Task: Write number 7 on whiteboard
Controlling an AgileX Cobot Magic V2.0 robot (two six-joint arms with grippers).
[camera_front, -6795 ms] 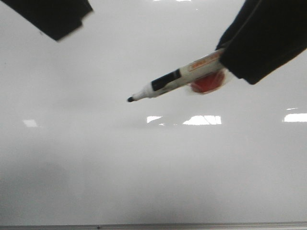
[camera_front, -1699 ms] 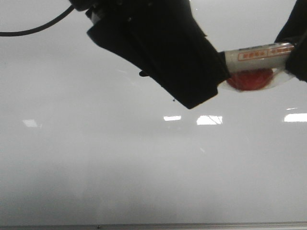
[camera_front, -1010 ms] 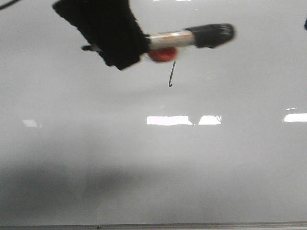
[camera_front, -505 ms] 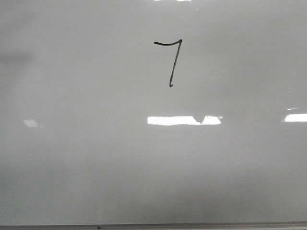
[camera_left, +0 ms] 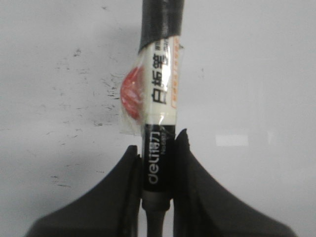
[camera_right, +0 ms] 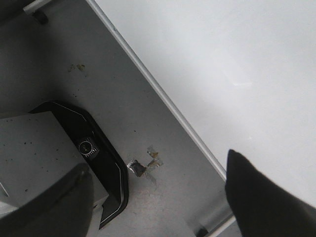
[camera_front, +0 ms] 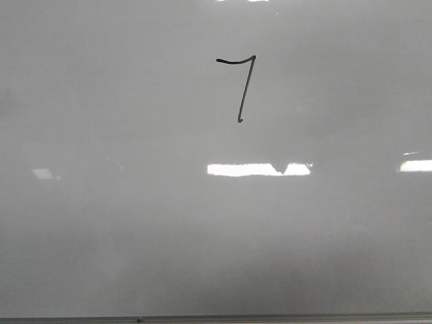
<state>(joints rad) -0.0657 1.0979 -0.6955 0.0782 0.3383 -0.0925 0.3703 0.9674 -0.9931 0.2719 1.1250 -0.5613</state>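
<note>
A: What's off-task, right wrist view?
B: Grey floor w/ small stains. Bits of torn tape stuck on it, maybe silver, hard to tell.
A: Anything else?
B: Grey box w/ glossy black trim, round lens-like dot on trim.
</note>
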